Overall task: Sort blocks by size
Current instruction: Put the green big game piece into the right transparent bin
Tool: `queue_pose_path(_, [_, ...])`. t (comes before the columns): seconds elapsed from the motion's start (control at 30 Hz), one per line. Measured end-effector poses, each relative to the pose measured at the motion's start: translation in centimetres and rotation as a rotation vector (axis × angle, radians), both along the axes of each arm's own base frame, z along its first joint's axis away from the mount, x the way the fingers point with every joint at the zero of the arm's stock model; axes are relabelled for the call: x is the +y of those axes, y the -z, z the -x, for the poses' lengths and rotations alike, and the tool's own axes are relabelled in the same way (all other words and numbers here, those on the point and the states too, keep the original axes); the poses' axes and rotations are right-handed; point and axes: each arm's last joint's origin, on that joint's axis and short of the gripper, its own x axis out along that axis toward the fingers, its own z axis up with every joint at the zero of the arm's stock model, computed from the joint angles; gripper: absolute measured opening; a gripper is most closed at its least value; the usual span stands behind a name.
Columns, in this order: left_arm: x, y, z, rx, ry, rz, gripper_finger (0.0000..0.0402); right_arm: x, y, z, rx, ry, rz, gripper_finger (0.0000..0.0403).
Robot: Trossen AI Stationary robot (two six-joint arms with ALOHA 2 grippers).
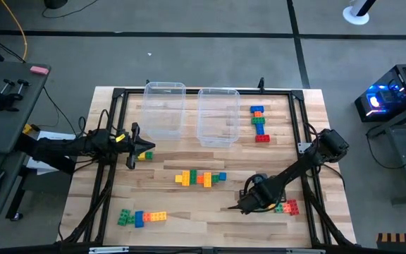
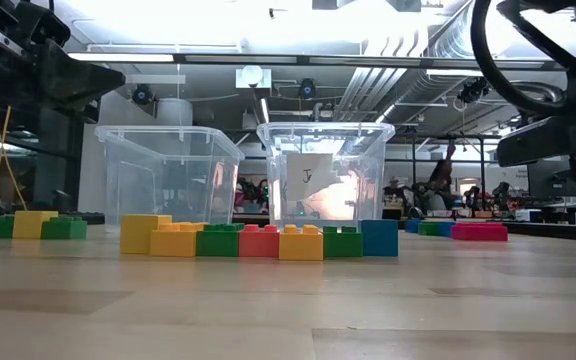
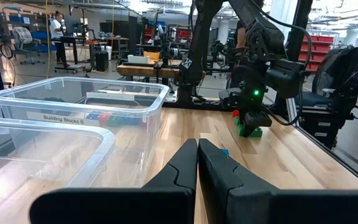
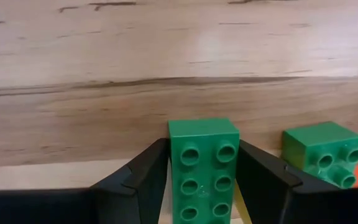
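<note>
While the right gripper was down at the table's near-right corner, its two dark fingers stood against either long side of a green block, a longer brick with its studs facing the wrist camera; the grasp appeared made, and the hold across the narrow sides seemed chosen to suit the brick's width. Just beside it lay a shorter green cube with red and orange pieces at the edge of that view, part of the small cluster beside this gripper. Left of that cluster lay a mixed row at the table's middle, a second row farther left, and a column beyond it toward the bins. The left gripper hovered well to the left of the cluster with its fingers pressed together on nothing, apparently waiting, a small yellow and green piece just beside it. The two clear bins stood side by side beyond the middle row; they appeared to hold no blocks, though the far bin was hard to read through its wall. Judged so, sorting was barely begun.
</note>
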Motion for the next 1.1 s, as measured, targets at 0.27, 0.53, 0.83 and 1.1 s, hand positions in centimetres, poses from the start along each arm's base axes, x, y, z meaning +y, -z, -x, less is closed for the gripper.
queue_pose_path(0.27, [0.0,0.0,0.0,0.000,0.000,0.000,0.0003,-0.2,0.8,0.2,-0.023,-0.013,-0.017,0.0176])
queue_pose_path(0.53, [0.0,0.0,0.0,0.000,0.000,0.000,0.0003,-0.3,0.2,0.4,-0.044,-0.037,-0.009,0.0151])
queue_pose_path(0.83, [0.0,0.0,0.0,0.000,0.000,0.000,0.0003,-4.3,-8.2,-0.1,-0.302,-0.052,0.284,0.0138])
queue_pose_path(1.1, [0.0,0.0,0.0,0.000,0.000,0.000,0.0003,-13.2,-17.3,-2.1,-0.706,-0.095,0.754,0.0138])
